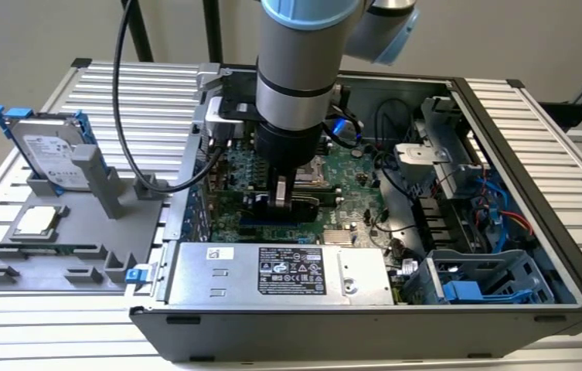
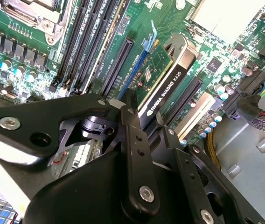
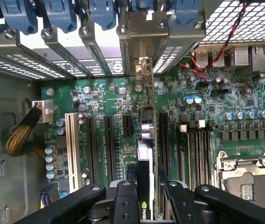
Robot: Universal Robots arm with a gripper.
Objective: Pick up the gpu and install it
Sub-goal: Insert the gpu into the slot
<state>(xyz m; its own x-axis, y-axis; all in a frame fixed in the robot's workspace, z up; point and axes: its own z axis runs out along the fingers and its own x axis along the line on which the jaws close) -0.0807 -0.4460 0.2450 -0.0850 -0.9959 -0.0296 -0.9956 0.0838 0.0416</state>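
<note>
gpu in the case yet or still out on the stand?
In the case. The gpu stands on edge over the motherboard slots, held in the gripper. Whether it is fully seated in a slot: cannot tell.

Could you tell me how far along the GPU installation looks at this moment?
The pick-up looks done: the gpu stands on edge between the gripper fingers, inside the open computer case. In hand is the seating: in both wrist views the card is lined up along the motherboard slots. Whether it is fully seated cannot be told; the release remains.
</note>
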